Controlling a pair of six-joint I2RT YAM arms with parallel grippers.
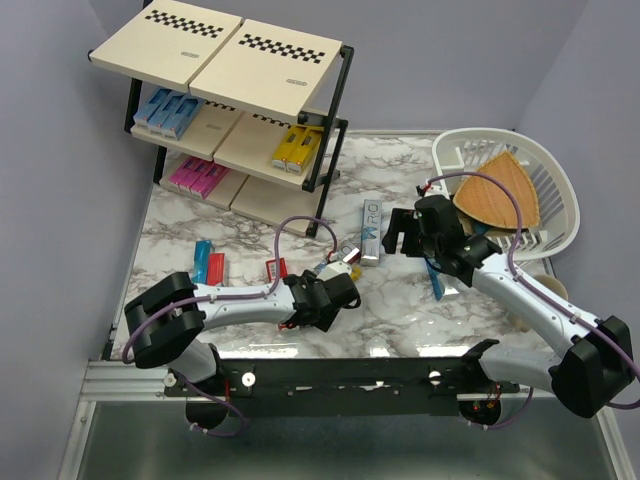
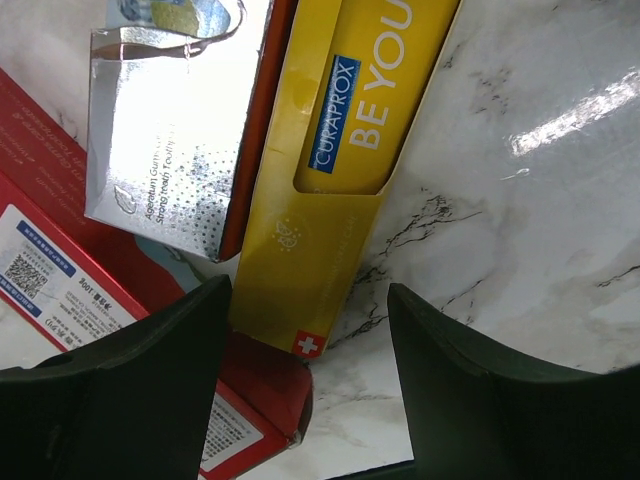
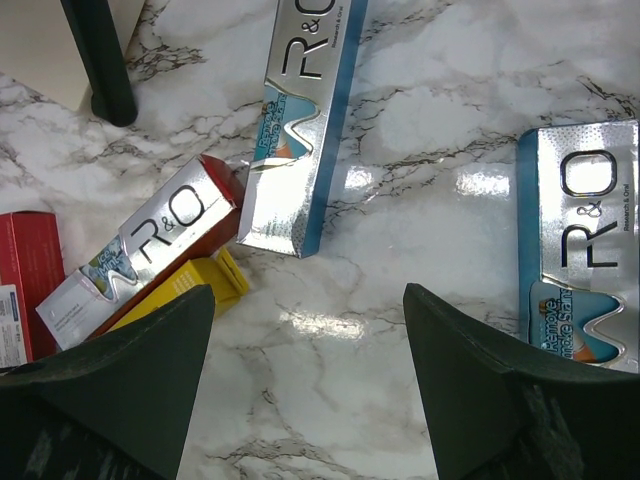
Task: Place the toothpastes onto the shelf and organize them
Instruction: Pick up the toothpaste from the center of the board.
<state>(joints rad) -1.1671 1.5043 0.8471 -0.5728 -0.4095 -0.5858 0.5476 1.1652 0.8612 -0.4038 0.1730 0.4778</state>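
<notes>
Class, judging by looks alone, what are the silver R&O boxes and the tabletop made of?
Silver R&O boxes: likely cardboard with metallic foil finish; sharp folded edges, mirror-like glare. Tabletop: marble-look, glossy; grey veins, light reflections; real stone or laminate, cannot tell.

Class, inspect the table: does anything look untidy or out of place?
Yes. By the left gripper, a silver box, a yellow box and a red box lie crookedly overlapped on the table, unlike the neat rows on the shelf.

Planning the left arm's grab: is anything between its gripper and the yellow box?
Nothing visible: the open left gripper is right over the end of the yellow box. A silver box lies close alongside it.
</notes>
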